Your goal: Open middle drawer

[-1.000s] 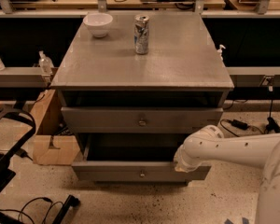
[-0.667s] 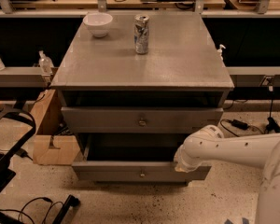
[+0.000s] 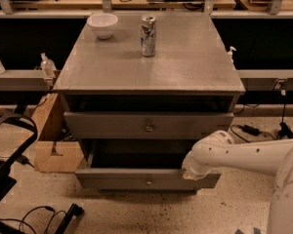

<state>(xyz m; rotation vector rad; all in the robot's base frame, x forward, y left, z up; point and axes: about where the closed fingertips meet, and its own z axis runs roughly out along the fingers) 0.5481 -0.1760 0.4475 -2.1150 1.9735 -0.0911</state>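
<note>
The middle drawer (image 3: 136,179) is the lower grey front in view, with a small round knob (image 3: 148,182) at its centre. It stands pulled out from the cabinet and its dark inside shows behind the front. My white arm (image 3: 244,155) reaches in from the right. My gripper (image 3: 188,171) is at the arm's end, at the top edge of this drawer's front, right of the knob. Most of it is hidden by the wrist. Above is another grey drawer front (image 3: 112,126) with its own knob (image 3: 148,127).
On the grey cabinet top (image 3: 185,67) stand a white bowl (image 3: 102,24) at the back left and a drink can (image 3: 147,35). A cardboard box (image 3: 56,155) sits on the floor left of the cabinet. Cables (image 3: 34,216) and a black frame (image 3: 5,165) lie at the lower left.
</note>
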